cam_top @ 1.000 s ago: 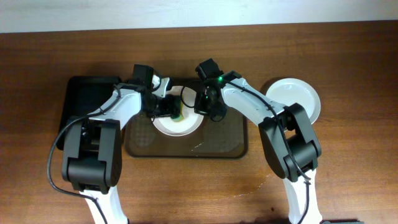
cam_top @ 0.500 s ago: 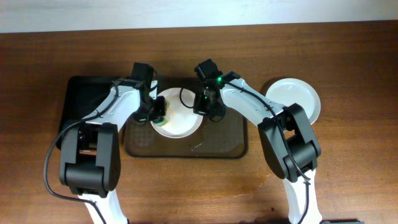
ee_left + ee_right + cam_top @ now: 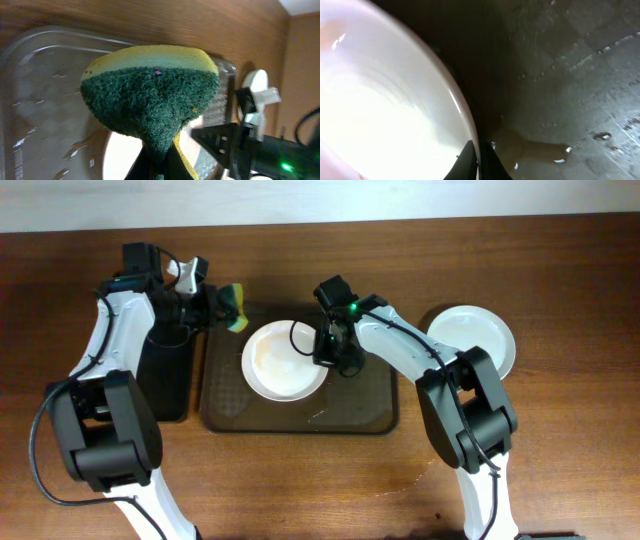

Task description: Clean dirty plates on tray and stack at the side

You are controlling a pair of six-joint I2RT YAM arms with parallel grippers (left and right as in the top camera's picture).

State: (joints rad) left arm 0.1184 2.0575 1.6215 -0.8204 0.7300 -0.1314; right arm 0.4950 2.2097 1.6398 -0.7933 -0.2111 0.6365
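- One plate is left on the tray. It sits near the middle, a bit to the back.
- The middle of that plate looks a little brown. I think it is not fully clean yet, so you may need to rub it more.
- The stack of clean plates is on the bench, to the right of the tray. It looks like two plates, but I cannot be sure.
- So most of the job looks done. What is left is to finish this last plate and put it on the stack.
- Your left end effector is squeezed tight on the green and yellow sponge. It holds the sponge in the air, by the back left corner of the tray and next to the black tray.
- Your right end effector is at the right edge of the plate. Its fingers are close together and look pinched on the rim, holding the plate in place.
- What is different from a second ago: then the sponge was down on the plate, rubbing it. Now your left arm has swung up and away to the left, and the sponge no longer touches the plate.
- The plate, the stack and your right arm are in the same spots as before.
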